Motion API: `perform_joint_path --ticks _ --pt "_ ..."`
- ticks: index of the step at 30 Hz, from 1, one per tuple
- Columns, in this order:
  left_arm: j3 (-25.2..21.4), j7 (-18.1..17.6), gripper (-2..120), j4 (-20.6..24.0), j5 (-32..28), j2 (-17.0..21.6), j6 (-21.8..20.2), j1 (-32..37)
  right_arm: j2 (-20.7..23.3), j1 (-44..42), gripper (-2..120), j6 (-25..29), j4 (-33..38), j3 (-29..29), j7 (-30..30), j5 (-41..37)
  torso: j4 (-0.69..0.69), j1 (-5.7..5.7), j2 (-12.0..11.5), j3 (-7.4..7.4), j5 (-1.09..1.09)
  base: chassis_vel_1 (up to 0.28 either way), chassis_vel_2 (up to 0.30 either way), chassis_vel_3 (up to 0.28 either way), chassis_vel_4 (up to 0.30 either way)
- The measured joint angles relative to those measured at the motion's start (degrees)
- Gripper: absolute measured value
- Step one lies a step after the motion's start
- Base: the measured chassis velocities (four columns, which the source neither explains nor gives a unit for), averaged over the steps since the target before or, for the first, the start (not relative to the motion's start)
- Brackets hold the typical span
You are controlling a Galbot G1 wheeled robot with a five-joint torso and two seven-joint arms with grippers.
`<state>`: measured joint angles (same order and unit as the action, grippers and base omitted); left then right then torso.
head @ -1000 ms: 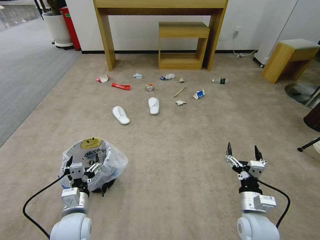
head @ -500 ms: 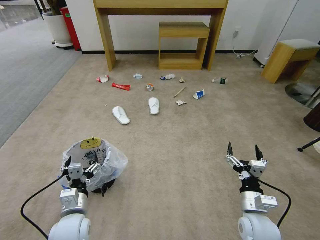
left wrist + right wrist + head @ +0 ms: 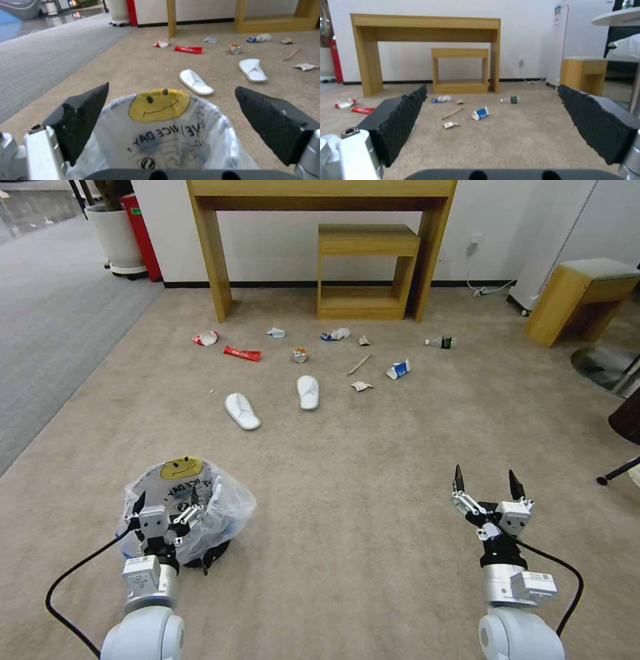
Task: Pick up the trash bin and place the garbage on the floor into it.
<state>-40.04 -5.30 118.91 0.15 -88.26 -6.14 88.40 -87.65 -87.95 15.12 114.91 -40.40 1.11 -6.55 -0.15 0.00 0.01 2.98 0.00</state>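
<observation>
Head view: my two arms reach forward low over the floor, a beige carpet, with the litter scattered farther ahead.
Left fingers: spread apart, hovering at the near rim of the trash bin; nothing is clamped between them.
Left wrist view: my left fingers stand wide on either side of the bag's mouth, with the yellow smiley face and dark lettering between them (whether a pad touches the plastic I cannot tell).
Trash bin: standing upright on the carpet at my near left, its clear crinkly bag puffed out around the dark body.
Right fingers: apart and empty, held above bare carpet at my near right, well apart from the bin.
Right wrist view: both of my right fingers frame open carpet, the litter lying beyond them.
Slippers: one white slipper lies ahead of the bin, the other slipper just to its right and a little farther off.
Red wrapper: flat on the carpet beyond the slippers, with a crumpled red and white wrapper near it to the left.
Crushed can: beyond the second slipper.
Wooden stick: lying slantwise, with crumpled paper just nearer to me.
Blue-white carton: right of the stick.
Small clear bottle: farthest right of the litter, on its side.
</observation>
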Motion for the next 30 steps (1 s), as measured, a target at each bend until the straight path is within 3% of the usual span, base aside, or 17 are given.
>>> perform_joint_path --ticks 17,30 --pt "0.0 0.1 100 0.2 0.4 -0.2 1.0 0.5 -0.2 -0.2 100 0.5 0.1 0.2 0.8 -0.2 0.0 0.01 0.0 0.01 0.0 -0.145 0.152 0.146 -0.156" --pt "0.0 0.1 100 0.3 0.5 -0.3 1.2 0.7 -0.6 0.0 100 1.3 0.1 0.7 -0.3 0.3 0.0 0.0 0.0 0.0 0.0 -0.036 0.033 0.028 -0.028"
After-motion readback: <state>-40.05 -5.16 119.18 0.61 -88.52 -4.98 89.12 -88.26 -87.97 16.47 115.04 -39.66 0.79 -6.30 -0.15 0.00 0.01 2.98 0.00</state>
